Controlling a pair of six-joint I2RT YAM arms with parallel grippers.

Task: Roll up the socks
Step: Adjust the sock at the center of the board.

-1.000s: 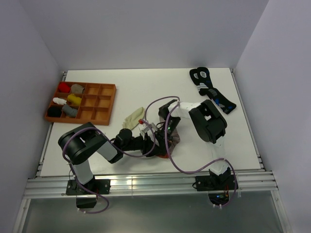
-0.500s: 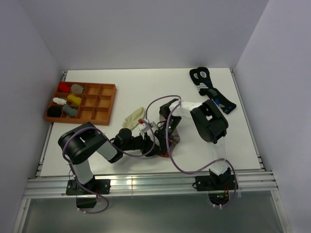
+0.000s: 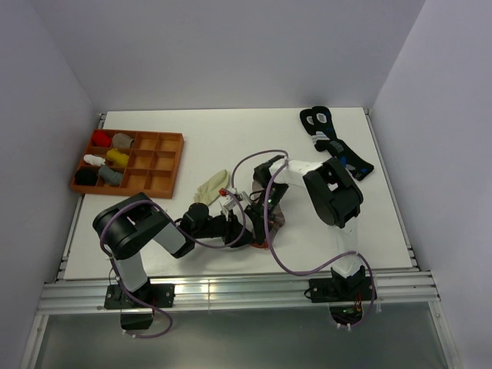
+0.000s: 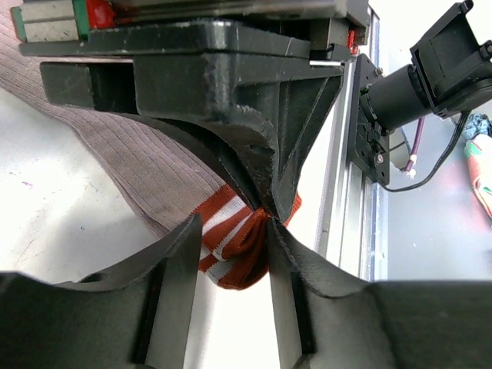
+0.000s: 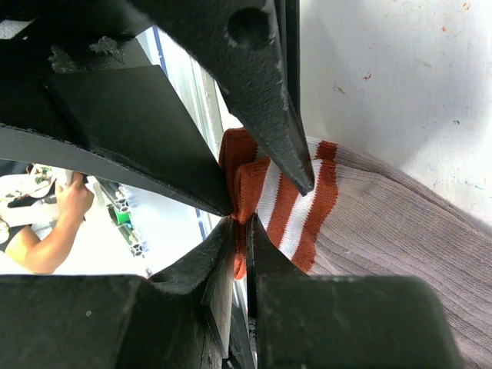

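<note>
**A:** Fingertips [image 5: 265, 269] on the right gripper [image 5: 240, 231] are pinched tight on the striped cuff [image 5: 296, 207] of the taupe sock [image 4: 131, 146], yeah?

**B:** Yep, and the left gripper [image 4: 234, 231] is closing on that same cuff. Sock's near-centre on the table [image 3: 231, 138]; the cream sock [image 3: 209, 187] lies just left.

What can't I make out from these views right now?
Wrist views: the taupe sock beyond its striped cuff, cut off by the frame edges.
Top view: the cuff grasp, covered by the left arm and right arm.
Top view: the cream sock's near end, under the left arm.
Top view: the tray's sock bundles, too small for detail.
</note>
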